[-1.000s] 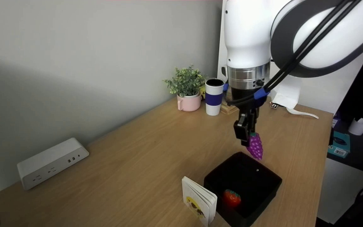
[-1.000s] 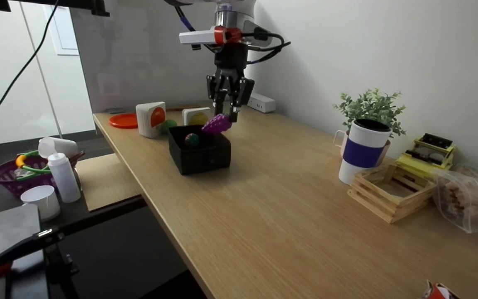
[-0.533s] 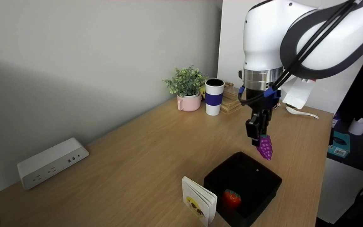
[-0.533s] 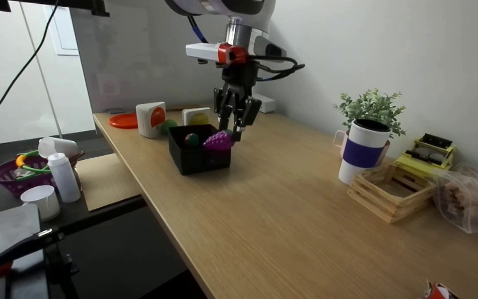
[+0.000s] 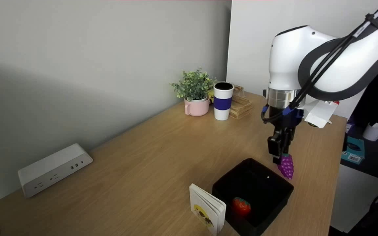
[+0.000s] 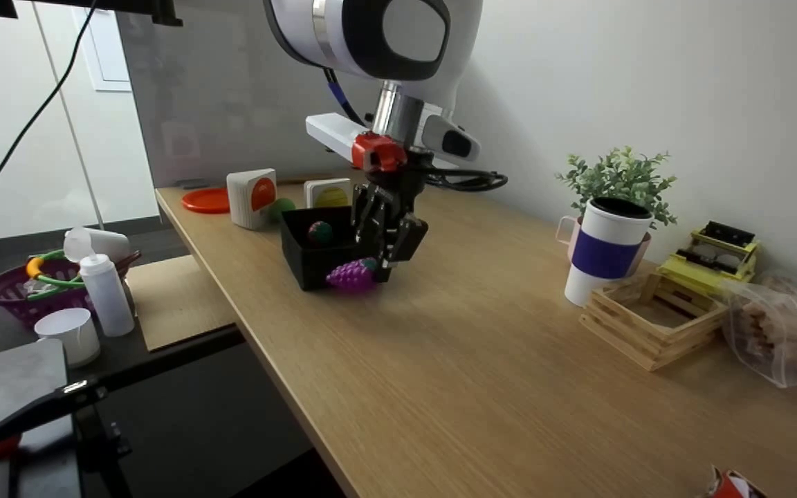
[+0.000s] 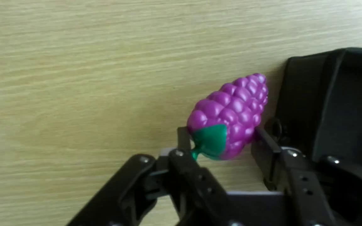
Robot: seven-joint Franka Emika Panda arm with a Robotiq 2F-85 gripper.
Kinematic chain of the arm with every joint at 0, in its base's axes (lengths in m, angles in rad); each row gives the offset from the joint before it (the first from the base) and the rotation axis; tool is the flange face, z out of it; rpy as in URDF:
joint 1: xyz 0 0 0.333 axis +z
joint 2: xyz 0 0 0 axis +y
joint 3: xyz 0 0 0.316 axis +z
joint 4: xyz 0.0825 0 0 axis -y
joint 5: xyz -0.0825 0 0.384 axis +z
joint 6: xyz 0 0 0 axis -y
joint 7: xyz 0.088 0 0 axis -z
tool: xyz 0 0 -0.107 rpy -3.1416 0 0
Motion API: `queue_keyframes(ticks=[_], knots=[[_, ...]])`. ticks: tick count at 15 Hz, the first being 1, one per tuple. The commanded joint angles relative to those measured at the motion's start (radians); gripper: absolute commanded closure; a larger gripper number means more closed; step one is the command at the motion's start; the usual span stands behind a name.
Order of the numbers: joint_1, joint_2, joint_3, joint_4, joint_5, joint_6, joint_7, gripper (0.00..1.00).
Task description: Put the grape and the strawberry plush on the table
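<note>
The black, square, deep-sided tray is recorded as the nearest obstruction: its outer side is set just beside the purple, bumpy, green-leaved toy grape and one finger of the black two-fingered gripper; contact there cannot be confirmed. The grape is gripped between both fingers, which are parted by its width. It is held outside the tray, low at the light-brown, grained wooden table — whether the wood is touched cannot be told.

The red, rounded strawberry plush is contained in the tray, toward the side where a small white board book is stood upright. Past the tray in an exterior view, a thick white book with an orange-red patch, a green rounded object and a flat red plate are found. Well apart, near the grey wall, a white tumbler with a purple-blue band, a green-leaved potted plant and a pale slatted wooden crate are placed.

A strip of bare wood is seen between the tray and the table's long edge. A broader run is offered between the gripper and the crate, and another, in an exterior view, between the board book and the white, oblong outlet box.
</note>
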Motion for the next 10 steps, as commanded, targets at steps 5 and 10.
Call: queue_keyframes(ticks=[5,10], knots=[[-0.034,0.004,0.005,-0.063,0.078,0.055,-0.074,0.73],[-0.029,-0.001,0.002,-0.062,0.076,0.047,-0.074,0.45]])
